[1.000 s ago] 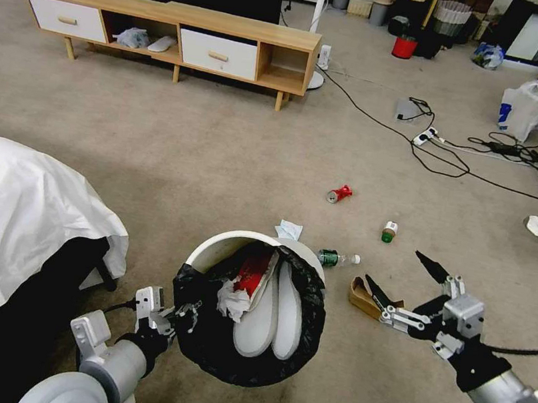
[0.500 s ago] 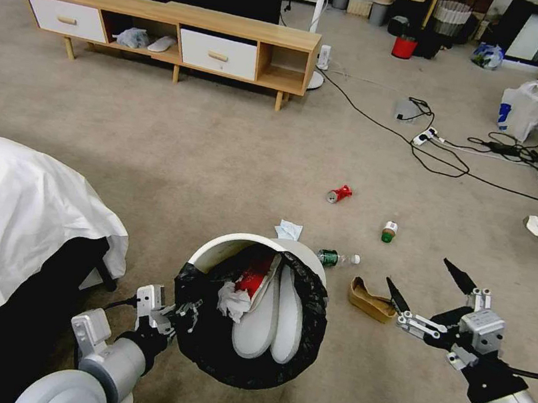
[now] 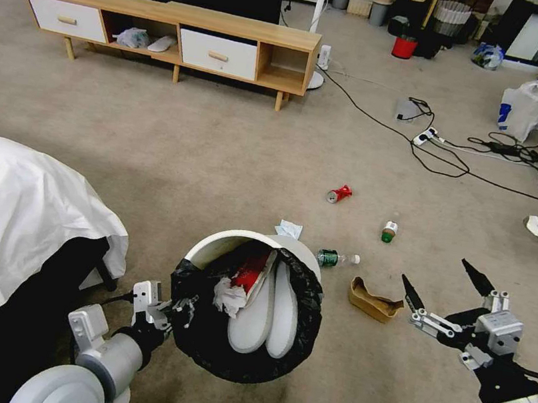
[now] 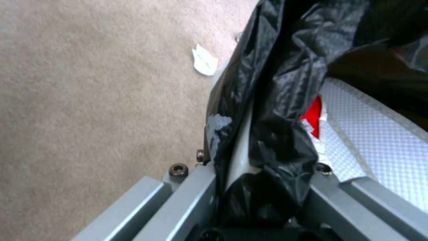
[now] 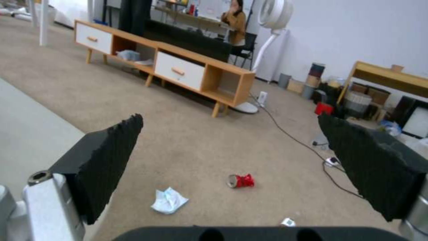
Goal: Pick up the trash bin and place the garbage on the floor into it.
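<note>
Beside carton (image 3: 373, 302) — right pincer (image 3: 446, 290) wide, empty

The trash bin (image 3: 246, 306) sits in the middle. The carton (image 3: 373, 300) lies right of it, the bed (image 3: 10, 217) left.

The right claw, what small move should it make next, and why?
Probably lower the right claw toward the brown carton on the floor. Its jaws stand wide open and hold nothing, and the carton is the litter lying closest to it. The left claw holds the trash bin by its rim, on the side away from the carton.
</note>
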Robot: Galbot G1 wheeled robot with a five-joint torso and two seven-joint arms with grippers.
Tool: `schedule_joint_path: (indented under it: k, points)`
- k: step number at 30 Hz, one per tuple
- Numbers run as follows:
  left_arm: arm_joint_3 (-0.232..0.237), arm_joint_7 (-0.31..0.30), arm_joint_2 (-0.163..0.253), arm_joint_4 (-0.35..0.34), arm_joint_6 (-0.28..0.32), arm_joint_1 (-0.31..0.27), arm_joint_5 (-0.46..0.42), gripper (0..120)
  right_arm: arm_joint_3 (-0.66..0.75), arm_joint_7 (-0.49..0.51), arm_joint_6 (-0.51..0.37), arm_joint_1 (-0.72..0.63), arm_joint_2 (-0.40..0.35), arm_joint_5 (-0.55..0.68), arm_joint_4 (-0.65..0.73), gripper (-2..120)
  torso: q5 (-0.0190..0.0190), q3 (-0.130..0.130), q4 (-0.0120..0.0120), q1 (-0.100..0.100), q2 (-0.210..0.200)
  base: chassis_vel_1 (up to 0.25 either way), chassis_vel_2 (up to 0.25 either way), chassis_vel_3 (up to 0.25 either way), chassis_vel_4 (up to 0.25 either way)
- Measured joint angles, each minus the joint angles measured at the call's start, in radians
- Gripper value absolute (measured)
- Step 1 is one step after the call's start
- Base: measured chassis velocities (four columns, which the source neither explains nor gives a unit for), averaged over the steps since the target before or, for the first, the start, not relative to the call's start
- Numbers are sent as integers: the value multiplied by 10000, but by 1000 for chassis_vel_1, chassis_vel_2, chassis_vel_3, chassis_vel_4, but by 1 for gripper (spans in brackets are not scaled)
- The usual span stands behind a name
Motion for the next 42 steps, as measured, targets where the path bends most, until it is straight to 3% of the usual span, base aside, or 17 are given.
schedule_joint_path:
  k: [8, 42]
  points:
    - [-276, -48, 193, -22, -23, -48, -224, 0, 30, -2, 10, 15, 262, -8, 0, 100, 0, 0, 0, 0, 0, 0, 0, 0, 0]
    - [-471, -162, 381, -2, -102, -224, -293, 0, 186, -158, -308, -91, 477, -55, 93, 99, 0, 0, 0, 0, -1, 0, 0, 0, 0]
